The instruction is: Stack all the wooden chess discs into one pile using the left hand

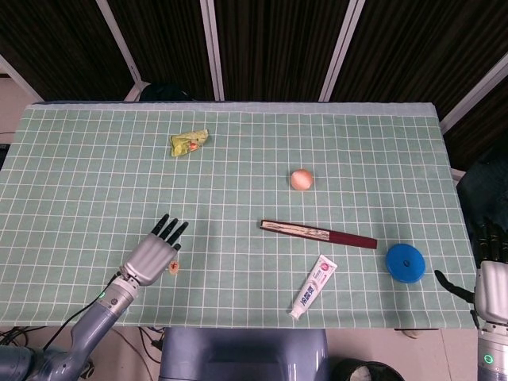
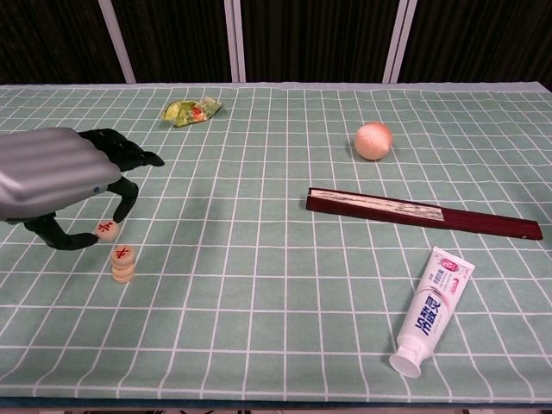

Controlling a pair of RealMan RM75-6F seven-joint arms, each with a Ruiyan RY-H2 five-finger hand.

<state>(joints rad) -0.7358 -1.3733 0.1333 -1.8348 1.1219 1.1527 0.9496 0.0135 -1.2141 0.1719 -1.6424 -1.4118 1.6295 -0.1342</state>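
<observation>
A short pile of wooden chess discs (image 2: 122, 264) stands on the green gridded mat near the front left; it shows as a small tan spot (image 1: 173, 267) in the head view. My left hand (image 2: 60, 177) (image 1: 151, 255) hovers just left of and above the pile. It pinches one more wooden disc (image 2: 106, 228) with a red mark between thumb and a finger, slightly up and left of the pile's top. My right hand (image 1: 492, 274) hangs off the table's right edge, holding nothing, fingers apart.
A green snack packet (image 2: 191, 110) lies at the back left. A peach-coloured ball (image 2: 373, 141), a closed dark red fan (image 2: 423, 213), a white toothpaste tube (image 2: 431, 309) and a blue round lid (image 1: 406, 263) lie to the right.
</observation>
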